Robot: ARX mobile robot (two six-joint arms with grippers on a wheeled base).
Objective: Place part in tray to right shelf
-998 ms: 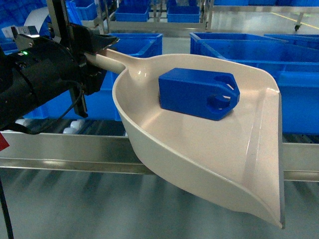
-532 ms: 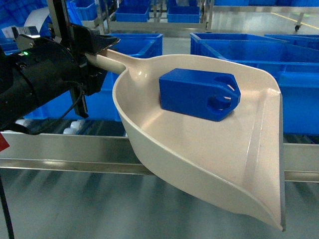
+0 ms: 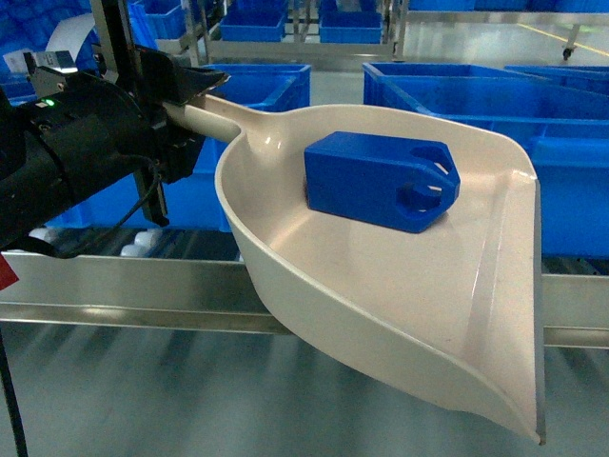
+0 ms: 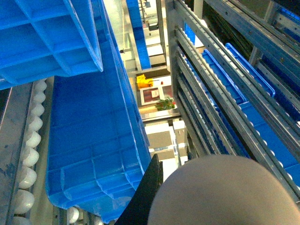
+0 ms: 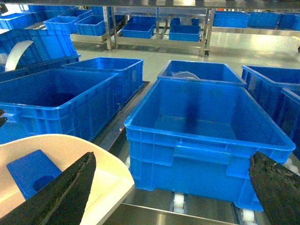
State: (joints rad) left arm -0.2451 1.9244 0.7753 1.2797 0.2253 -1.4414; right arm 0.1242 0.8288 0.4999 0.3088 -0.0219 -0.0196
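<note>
At the tray's [image 3: 400, 286] far-left handle end, the left gripper [image 3: 176, 109] is clamped on the handle. Inside the tray lies the part [image 3: 379, 181], toward the rear wall. Beyond its right rim, the right gripper [image 5: 171, 187] gapes wide, holding nothing.

Ahead of you runs a metal roller shelf [image 5: 140, 208] with white plastic rollers [image 4: 26, 154] — large blue ribbed plastic crates [image 5: 206, 140] sit directly on it, side by side. You see the nearest crate open-topped, another [image 5: 61, 105] to its left, more behind. A silver steel rail [image 3: 114, 286] fronts the shelf — rollers show beneath the crates.
</note>
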